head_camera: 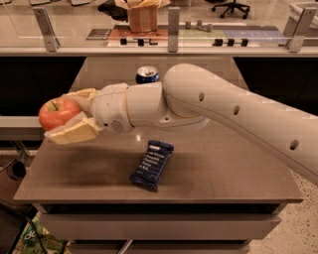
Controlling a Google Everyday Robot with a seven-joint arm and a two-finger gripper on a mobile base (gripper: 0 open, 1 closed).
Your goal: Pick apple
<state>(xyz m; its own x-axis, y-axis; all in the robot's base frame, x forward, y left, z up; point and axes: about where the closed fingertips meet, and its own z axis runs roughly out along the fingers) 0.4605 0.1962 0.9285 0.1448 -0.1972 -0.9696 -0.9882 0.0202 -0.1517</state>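
Office surroundings frame a brown desk (223, 168) that fills the middle of the view.

Over the desk's left edge we see the gripper (59, 117), its two pale yellow fingers (74, 133) closed around the apple (58, 113), one above it and one below. The apple is round and red-orange with a short stem, and it sits between the fingers in the air, apart from the desktop. A soft shadow lies on the desk beneath it.

From the gripper, a thick white arm (238, 114) runs to the right and leaves the view at the lower right.

We judge that the grasp is made and the lift is under way, so the pick is nearly complete. The next move calls for raising the apple clear while keeping the squeeze steady. The apple is smooth and round, so it could slip or roll out if the fingers loosen.

Just below the arm, a dark blue snack packet (152, 165) lies flat near the middle of the desk. Behind the arm, a blue soda can (147, 75) stands upright, its lower part hidden.

Beyond the desk runs a long counter with a glass screen held by metal posts (172, 27). A cardboard box (142, 15) stands on the far side, and an office chair (231, 6) shows at the top right.
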